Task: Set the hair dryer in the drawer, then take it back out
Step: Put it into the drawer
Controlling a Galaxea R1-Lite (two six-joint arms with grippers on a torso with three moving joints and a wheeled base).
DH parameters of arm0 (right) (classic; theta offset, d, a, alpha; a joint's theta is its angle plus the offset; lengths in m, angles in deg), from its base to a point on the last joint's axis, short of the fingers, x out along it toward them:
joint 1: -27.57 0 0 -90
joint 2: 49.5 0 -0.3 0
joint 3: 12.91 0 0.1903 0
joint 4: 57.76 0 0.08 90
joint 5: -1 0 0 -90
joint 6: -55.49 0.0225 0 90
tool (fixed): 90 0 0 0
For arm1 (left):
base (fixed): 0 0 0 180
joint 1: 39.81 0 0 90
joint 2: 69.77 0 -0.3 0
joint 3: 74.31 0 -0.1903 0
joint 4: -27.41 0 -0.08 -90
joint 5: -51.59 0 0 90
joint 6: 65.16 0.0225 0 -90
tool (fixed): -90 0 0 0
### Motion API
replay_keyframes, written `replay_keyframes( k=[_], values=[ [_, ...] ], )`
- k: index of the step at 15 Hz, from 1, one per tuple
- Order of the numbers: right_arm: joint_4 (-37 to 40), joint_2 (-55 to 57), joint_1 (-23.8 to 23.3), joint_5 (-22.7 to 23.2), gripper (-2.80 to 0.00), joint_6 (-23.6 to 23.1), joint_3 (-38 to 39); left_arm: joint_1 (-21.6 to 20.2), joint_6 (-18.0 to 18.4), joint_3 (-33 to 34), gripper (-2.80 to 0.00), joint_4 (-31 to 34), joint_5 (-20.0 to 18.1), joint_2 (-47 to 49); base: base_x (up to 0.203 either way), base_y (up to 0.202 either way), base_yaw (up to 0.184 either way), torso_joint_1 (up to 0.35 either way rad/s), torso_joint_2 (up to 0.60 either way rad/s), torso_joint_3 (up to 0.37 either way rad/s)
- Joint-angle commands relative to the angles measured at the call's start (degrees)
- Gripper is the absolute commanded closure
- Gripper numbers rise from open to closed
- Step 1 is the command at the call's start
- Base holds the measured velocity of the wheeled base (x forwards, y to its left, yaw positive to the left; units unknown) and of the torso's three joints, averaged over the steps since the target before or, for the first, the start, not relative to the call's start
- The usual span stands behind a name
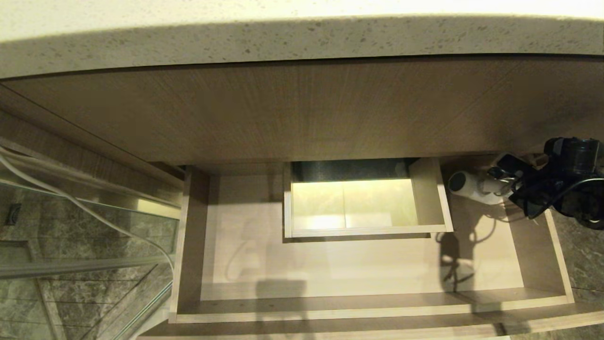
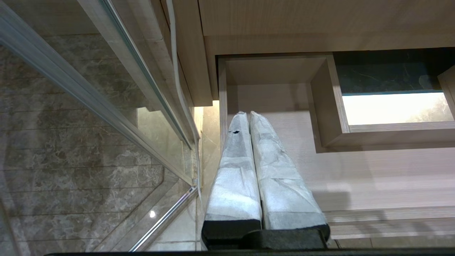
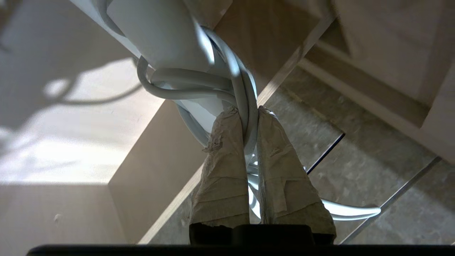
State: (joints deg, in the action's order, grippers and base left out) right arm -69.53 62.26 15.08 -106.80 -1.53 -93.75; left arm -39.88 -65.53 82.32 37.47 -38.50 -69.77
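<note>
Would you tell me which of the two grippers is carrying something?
The right gripper: its fingers pinch the hair dryer by its wound cord above the drawer's right rear corner. The left gripper is shut on nothing.

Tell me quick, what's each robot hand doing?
Left gripper: closed, holding nothing.
Right gripper: closed on the hair dryer's cord.

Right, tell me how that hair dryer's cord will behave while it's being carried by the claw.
The white cord looks floppy: it loops loosely round the hair dryer, so it will probably dangle and swing. The right claw seems to pinch only cord strands, so the body may sag or twist. A trailing loop could snag the drawer wall.
</note>
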Motion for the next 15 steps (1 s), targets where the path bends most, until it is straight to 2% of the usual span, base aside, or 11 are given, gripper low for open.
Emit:
replay_keyframes(
  k=[1,14,15],
  values=[
    [-1.7,1.24,0.09,-0.05,0.0,-0.36,-0.84,-0.01,-0.06,2.29,0.0,-0.05,0.0,0.0,0.0,0.0,0.0,0.0,0.0,0.0],
    [-4.24,3.56,1.32,0.13,0.0,-0.97,-1.85,-0.01,0.03,2.29,0.0,-0.05,0.0,0.0,0.0,0.0,0.0,0.0,0.0,0.0],
    [-4.32,3.64,1.32,-0.04,-2.8,-0.8,-1.76,-0.01,-0.06,2.29,0.0,-0.05,0.0,0.0,0.0,0.0,0.0,0.0,0.0,0.0]
  ],
)
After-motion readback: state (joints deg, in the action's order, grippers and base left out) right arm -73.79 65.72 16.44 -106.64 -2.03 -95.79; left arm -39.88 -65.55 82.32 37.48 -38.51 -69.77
